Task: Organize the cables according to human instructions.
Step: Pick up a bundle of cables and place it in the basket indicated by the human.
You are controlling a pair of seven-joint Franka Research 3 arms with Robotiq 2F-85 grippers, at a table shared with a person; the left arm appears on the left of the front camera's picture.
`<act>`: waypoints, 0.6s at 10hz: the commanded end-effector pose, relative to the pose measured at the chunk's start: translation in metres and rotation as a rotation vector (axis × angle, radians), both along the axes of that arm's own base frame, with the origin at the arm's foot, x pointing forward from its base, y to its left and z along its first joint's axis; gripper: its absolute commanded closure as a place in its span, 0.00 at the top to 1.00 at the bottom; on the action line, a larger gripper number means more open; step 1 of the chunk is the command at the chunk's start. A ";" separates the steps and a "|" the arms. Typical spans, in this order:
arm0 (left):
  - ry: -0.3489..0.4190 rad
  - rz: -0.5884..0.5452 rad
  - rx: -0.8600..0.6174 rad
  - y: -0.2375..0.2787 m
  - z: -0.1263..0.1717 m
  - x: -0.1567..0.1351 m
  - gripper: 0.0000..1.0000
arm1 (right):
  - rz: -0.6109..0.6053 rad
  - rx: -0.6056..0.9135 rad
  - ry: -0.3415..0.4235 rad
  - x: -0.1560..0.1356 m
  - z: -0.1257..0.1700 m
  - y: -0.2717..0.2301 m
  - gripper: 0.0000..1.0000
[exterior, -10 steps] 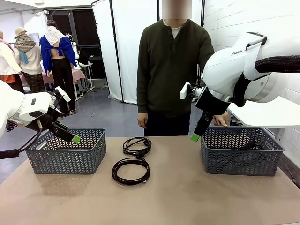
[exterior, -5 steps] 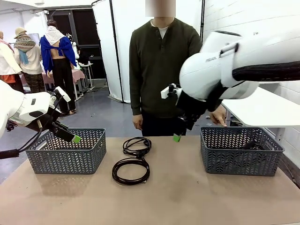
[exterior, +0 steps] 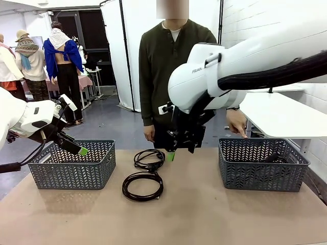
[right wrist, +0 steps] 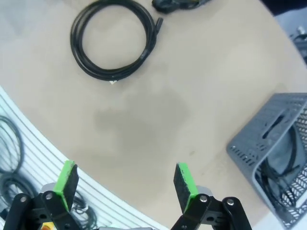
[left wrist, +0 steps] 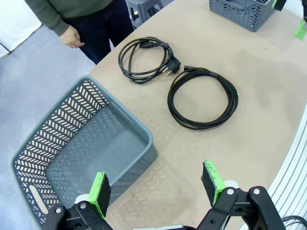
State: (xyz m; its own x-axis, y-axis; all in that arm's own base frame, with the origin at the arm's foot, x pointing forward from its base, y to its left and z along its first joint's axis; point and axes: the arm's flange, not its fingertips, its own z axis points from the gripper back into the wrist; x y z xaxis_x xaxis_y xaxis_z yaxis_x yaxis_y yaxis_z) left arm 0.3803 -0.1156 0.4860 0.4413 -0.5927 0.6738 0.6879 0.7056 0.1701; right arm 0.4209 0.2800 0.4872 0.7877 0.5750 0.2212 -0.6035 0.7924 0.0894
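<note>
Front view: tan table [exterior: 204, 217] bears cables [left wrist: 199, 125], white curtain [exterior: 115, 51] beyond; left end effector [left wrist: 156, 179], right end effector [right wrist: 124, 177] wide.

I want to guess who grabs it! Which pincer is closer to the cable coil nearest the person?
The right pincer: it hangs just beside that cable coil. The left pincer is farther off, by the left basket.

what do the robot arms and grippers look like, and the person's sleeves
Both arms are white with rounded joints. The right arm bears grey lettering and a black ribbed hose; the left arm trails a thin black cable. The left gripper and right gripper are black with green pads. The person wears dark olive long sleeves.
</note>
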 end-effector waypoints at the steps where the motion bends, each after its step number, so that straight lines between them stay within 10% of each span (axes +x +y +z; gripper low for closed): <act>1: 0.004 0.013 -0.012 0.001 -0.001 0.001 1.00 | -0.062 -0.005 0.015 0.014 -0.016 0.018 1.00; 6: 0.004 0.013 -0.012 0.001 -0.001 0.001 1.00 | -0.045 -0.005 0.045 0.017 -0.042 0.025 1.00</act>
State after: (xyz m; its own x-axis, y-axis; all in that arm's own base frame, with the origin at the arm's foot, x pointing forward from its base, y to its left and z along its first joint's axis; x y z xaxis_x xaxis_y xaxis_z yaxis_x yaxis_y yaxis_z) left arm 0.3803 -0.1156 0.4860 0.4413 -0.5928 0.6737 0.6879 0.7055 0.1702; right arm 0.4393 0.3074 0.4417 0.8198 0.5427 0.1828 -0.5659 0.8167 0.1130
